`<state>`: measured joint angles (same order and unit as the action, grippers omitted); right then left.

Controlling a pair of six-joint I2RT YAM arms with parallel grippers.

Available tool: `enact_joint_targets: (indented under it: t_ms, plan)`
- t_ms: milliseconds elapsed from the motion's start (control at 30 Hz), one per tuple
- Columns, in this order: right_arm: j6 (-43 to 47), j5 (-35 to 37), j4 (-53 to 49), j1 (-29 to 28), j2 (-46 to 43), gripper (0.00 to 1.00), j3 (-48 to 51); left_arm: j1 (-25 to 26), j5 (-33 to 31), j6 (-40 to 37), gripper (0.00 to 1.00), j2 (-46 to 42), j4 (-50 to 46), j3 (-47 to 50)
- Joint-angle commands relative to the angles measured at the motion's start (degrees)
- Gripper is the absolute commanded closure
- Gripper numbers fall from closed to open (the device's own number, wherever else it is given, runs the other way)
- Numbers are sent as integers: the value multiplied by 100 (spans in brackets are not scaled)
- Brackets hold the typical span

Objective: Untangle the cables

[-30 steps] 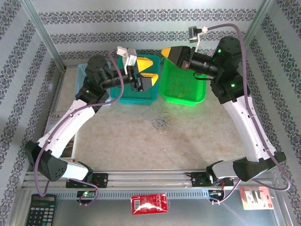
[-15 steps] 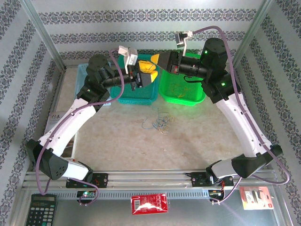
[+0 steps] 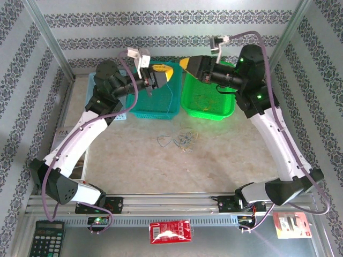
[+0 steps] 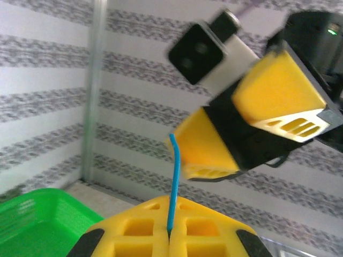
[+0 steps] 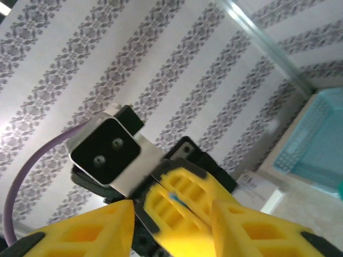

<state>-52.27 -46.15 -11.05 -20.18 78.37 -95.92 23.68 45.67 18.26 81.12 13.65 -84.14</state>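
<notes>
My left gripper is raised over the teal basket and shut on a thin blue cable. The strand rises from between its closed yellow fingers and, in the top view, the blue cable trails down towards the table. Other cables, blue and pale yellow curly strands, lie in a loose tangle on the table in front of the baskets, and yellow-orange ones lie in the green basket. My right gripper faces the left one from a short way off, open and holding nothing. The right wrist view has the left gripper between my spread right fingers.
A teal basket and a green basket stand side by side at the back. A booklet lies at the left edge. A calculator, a red packet and a carded item lie along the near rail.
The right gripper came in to meet the left, then opened and drew back right. The left gripper shut on the blue cable and pulled back left with it.
</notes>
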Motion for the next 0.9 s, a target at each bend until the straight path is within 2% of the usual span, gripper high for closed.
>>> enact_joint_targets:
  t_ms: [0, 133, 300, 533, 867]
  plan:
    - [-39, 67, 314, 217, -367, 44, 250, -317, -482, -46, 100, -47, 30, -456]
    - [19, 113, 378, 303, -569, 35, 615, -550, -764, -361, 100, 123, -471, -1037]
    - [118, 156, 454, 322, -757, 30, 1067, -911, -1143, -782, 100, 485, -1077, -1846]
    - [288, 146, 468, 483, -945, 22, 1585, -1535, -1666, -967, 100, 1288, -2005, -3365]
    - [745, 532, 359, 430, -1069, 19, 2375, -1879, -3393, -1511, 100, 1728, -2100, -3689]
